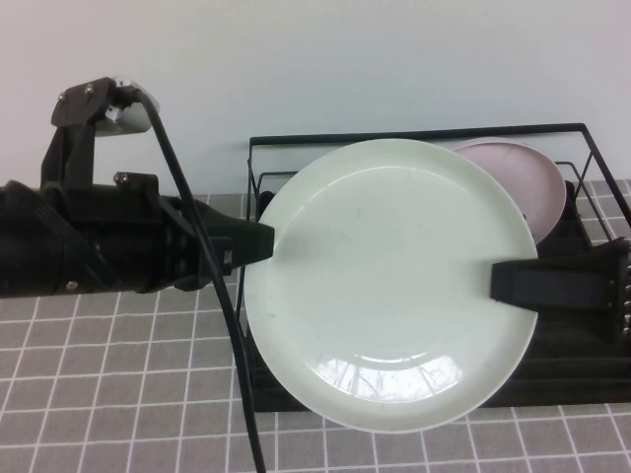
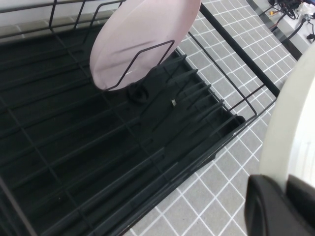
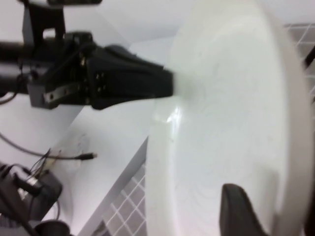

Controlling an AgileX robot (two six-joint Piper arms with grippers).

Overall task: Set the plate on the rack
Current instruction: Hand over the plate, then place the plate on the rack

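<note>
The glossy white plate point(image 1: 394, 286) is held tilted in the air, its face towards the high camera, over the front of the black wire rack point(image 1: 414, 135). My left gripper point(image 1: 258, 242) is shut on the plate's left rim. My right gripper point(image 1: 508, 286) is closing on its right rim. In the left wrist view the left gripper point(image 2: 286, 194) clamps the plate's edge point(image 2: 290, 123) beside the rack point(image 2: 98, 162). In the right wrist view the right gripper point(image 3: 275, 211) is closing on the plate point(image 3: 231, 113), with the left gripper point(image 3: 167, 86) on the far rim.
A pale pink plate point(image 1: 537, 182) stands upright among the dividers at the rack's back right; it also shows in the left wrist view point(image 2: 138, 44). A black cable point(image 1: 232, 335) hangs from the left arm in front of the rack. Grey tiled table point(image 1: 118, 394) lies around the rack.
</note>
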